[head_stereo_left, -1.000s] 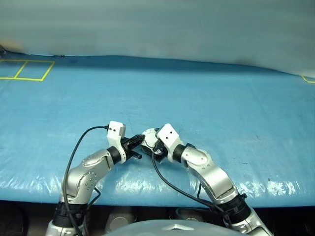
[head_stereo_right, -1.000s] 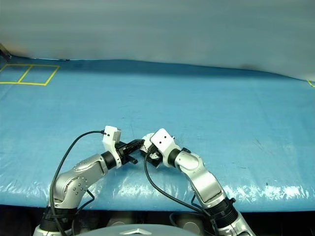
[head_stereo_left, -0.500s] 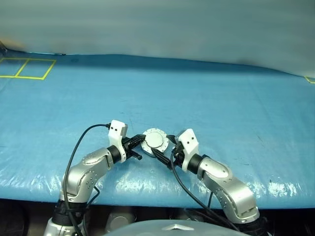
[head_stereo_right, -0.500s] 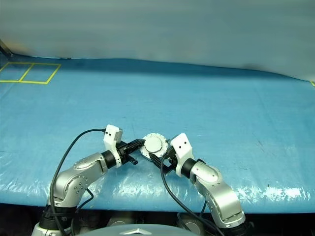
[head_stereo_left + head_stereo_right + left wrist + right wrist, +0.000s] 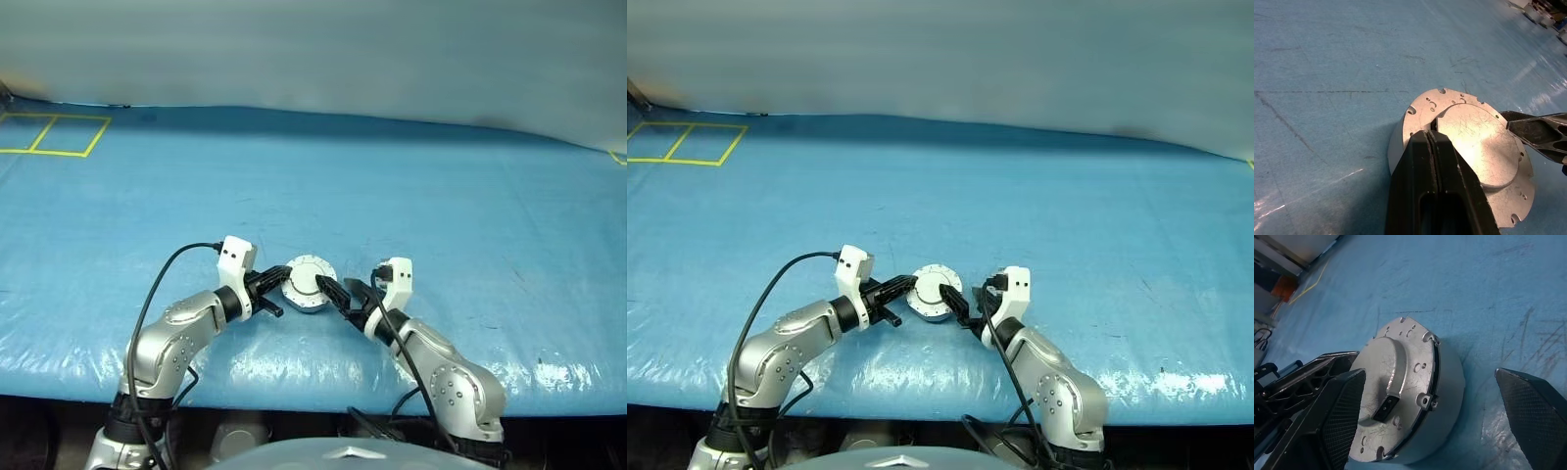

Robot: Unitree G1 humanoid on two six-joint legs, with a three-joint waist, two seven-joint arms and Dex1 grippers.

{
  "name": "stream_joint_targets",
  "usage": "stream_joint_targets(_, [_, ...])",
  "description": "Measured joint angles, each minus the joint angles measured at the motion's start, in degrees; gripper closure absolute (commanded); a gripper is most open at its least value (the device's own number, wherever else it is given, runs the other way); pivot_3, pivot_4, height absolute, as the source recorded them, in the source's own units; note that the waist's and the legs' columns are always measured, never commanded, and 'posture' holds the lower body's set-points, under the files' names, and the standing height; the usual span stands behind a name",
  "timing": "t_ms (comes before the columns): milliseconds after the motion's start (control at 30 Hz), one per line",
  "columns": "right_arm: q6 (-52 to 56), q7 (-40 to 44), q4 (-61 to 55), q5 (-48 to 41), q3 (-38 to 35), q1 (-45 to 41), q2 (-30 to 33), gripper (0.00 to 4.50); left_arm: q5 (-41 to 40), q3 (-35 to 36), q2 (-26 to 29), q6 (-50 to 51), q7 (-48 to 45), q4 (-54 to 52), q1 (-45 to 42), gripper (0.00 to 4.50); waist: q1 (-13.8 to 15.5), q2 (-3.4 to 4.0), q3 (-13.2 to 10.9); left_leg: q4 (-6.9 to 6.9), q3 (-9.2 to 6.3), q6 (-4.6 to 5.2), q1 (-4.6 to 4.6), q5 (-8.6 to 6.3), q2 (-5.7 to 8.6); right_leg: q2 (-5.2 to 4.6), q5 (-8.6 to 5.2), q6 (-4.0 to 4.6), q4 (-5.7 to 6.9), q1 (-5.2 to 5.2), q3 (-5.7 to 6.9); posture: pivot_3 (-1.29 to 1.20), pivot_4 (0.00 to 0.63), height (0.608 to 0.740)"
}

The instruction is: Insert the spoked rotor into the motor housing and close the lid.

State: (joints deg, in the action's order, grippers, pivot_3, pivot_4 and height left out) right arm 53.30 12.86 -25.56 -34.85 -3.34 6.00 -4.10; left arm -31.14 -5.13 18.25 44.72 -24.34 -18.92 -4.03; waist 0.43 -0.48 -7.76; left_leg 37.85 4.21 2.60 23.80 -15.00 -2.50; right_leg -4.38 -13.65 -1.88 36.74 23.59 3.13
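The motor housing point(image 5: 308, 294) lies flat on the blue table, near its front edge. The lid point(image 5: 1479, 142) sits shut on top, plain grey face up with its raised centre circle. The spoked rotor is hidden. My left gripper point(image 5: 281, 282) is shut, and its tips point(image 5: 1429, 136) rest on the lid's left rim. My right gripper point(image 5: 340, 292) stands open just right of the housing. One of its fingers point(image 5: 1344, 416) is over the lid side, the other is off the housing wall point(image 5: 1449, 396), and nothing is held between them.
Yellow taped squares point(image 5: 54, 137) mark the far left back of the blue table cover. The table's front edge point(image 5: 313, 392) runs close below both arms. Open blue surface stretches behind and to the right of the housing.
My right arm has swung off the housing to the right and rolled its wrist, uncovering the shut lid. The left gripper has stayed at the lid's rim.
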Motion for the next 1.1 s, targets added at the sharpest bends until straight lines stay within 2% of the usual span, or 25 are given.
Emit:
stream_joint_targets(200, [3.72,-1.18,2.06,-7.58,-1.53,-0.44,-0.13,0.04,0.84,0.04,0.01,-0.05,-0.67,0.03,-0.07,4.50,-0.06,0.01,-0.01,0.00,0.00,0.01,-0.03,0.00,-0.01,0.22,0.00,-0.01,0.01,-0.01,-0.02,0.00,0.150,0.740])
stream_joint_targets(400, [8.46,-4.47,5.16,-20.04,-3.83,-0.74,-0.29,0.04,1.33,0.12,-0.01,-0.29,-0.74,0.04,0.03,4.50,-0.22,0.00,0.00,0.00,0.01,0.02,-0.02,0.00,-0.01,0.23,0.01,-0.01,0.03,-0.09,-0.09,0.00,0.150,0.740])
stream_joint_targets(500, [8.34,-7.92,7.68,-26.64,-5.55,-0.82,-0.37,0.59,1.45,0.14,-0.07,-0.43,-0.77,0.04,0.07,4.50,-0.30,0.01,0.00,-0.01,0.03,0.02,-0.01,0.00,-0.02,0.26,0.01,-0.02,0.05,-0.10,-0.13,0.00,0.150,0.740])
stream_joint_targets(700, [5.76,-13.64,11.92,-36.86,-7.03,-0.86,-0.39,2.50,2.12,0.79,0.07,-0.67,-0.69,0.55,0.16,4.50,-0.57,0.02,-0.01,0.00,0.09,0.02,-0.01,0.00,-0.03,0.37,0.05,-0.08,0.07,-0.10,-0.33,0.00,0.150,0.740])
stream_joint_targets(800, [4.37,-15.13,11.87,-39.15,-6.77,-0.89,-0.35,2.88,2.61,1.24,0.07,-0.62,-0.77,0.97,0.41,4.50,-0.71,0.02,-0.01,0.02,0.09,0.03,-0.01,0.00,-0.04,0.46,0.08,-0.13,0.06,-0.10,-0.45,0.00,0.150,0.740])
stream_joint_targets(833, [4.23,-15.86,11.96,-39.64,-6.63,-0.85,-0.33,3.17,2.64,1.26,-0.15,-0.67,-0.79,0.96,0.38,4.50,-0.71,0.02,-0.01,0.02,0.12,0.03,-0.01,0.00,-0.03,0.47,0.08,-0.15,0.07,-0.09,-0.49,0.00,0.150,0.740])
stream_joint_targets(867, [4.04,-16.20,11.94,-39.99,-6.45,-0.74,-0.31,3.30,2.65,1.26,-0.06,-0.65,-0.84,0.96,0.38,4.50,-0.74,0.02,-0.01,0.02,0.13,0.03,-0.01,0.00,-0.04,0.49,0.09,-0.17,0.06,-0.09,-0.54,0.00,0.150,0.740])
stream_joint_targets(1100, [2.72,-18.18,11.85,-42.03,-5.48,-0.21,-0.17,3.30,2.97,1.35,-0.15,-0.71,-0.93,1.01,0.31,4.50,-0.88,0.02,-0.01,0.02,0.14,0.03,-0.01,0.00,-0.05,0.53,0.10,-0.18,0.06,-0.08,-0.62,0.00,0.150,0.740])
